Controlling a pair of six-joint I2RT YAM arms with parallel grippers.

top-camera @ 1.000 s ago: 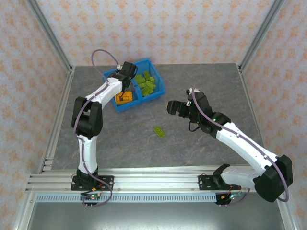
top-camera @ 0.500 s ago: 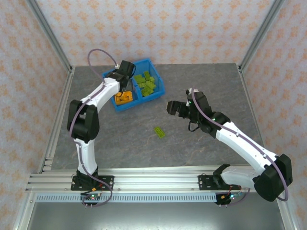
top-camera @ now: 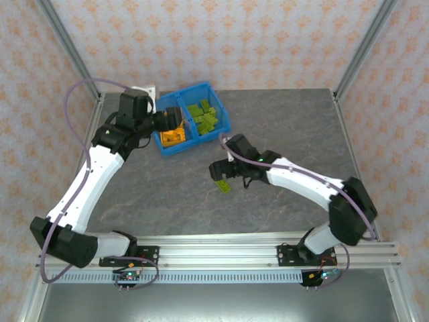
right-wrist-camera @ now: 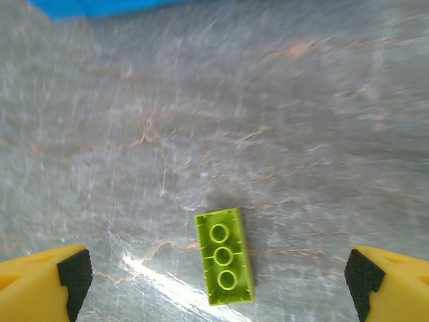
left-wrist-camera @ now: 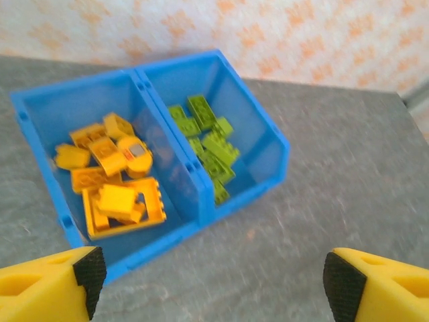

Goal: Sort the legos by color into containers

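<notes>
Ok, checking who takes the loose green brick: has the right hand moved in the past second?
Yes. In the top view the right hand has swung left and toward the near edge, ending almost over the loose green brick.

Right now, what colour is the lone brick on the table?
The brick is lime green, clearest in the right wrist view.

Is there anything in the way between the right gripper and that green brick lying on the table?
Nothing visible does. The open right gripper hangs over the green brick, which lies flat and alone on the grey table.
</notes>
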